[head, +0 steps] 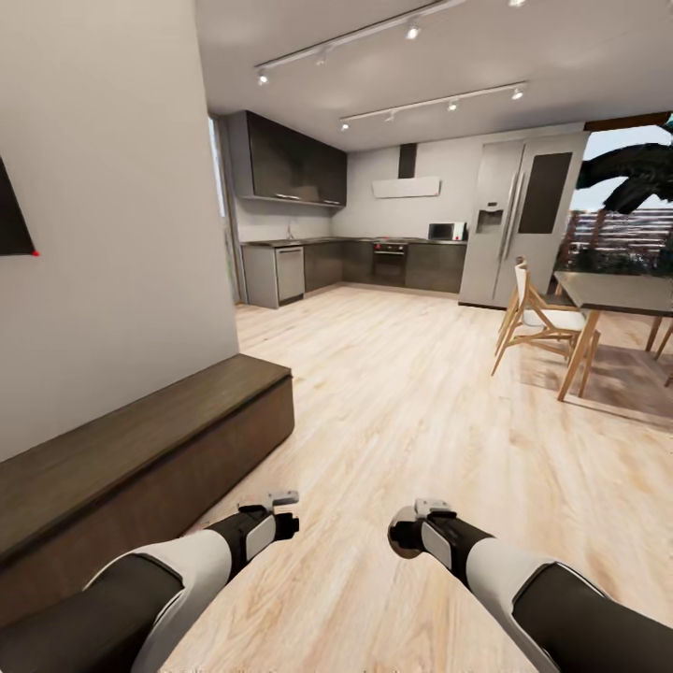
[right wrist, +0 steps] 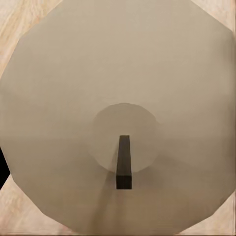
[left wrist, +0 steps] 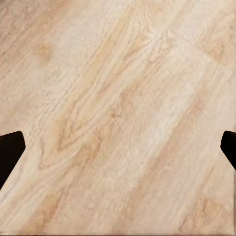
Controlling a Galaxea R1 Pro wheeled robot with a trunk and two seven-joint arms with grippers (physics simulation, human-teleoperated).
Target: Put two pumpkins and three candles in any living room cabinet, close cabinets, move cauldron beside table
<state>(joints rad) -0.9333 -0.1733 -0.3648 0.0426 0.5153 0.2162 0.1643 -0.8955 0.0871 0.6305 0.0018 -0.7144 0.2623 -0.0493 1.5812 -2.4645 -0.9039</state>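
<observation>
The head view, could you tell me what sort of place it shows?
Likely an open-plan home: a kitchen with a fridge and oven, a dining table with chairs, and a low wooden cabinet.

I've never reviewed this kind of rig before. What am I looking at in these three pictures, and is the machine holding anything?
This is a simulated wheeled robot with two arms. The big picture is taken from its head, looking down over the left arm and right arm. They hang above a pale wooden floor. A long, low brown cabinet runs along the wall on its left, fronts shut. A kitchen and a dining table lie further off.

The other two pictures come from cameras near each arm's jaws. The left one looks at bare floor between two dark fingertips set wide apart, so those jaws are open and empty. The right one looks very closely at the top of a tan candle with a dark wick, which the right jaws appear to hold.
</observation>
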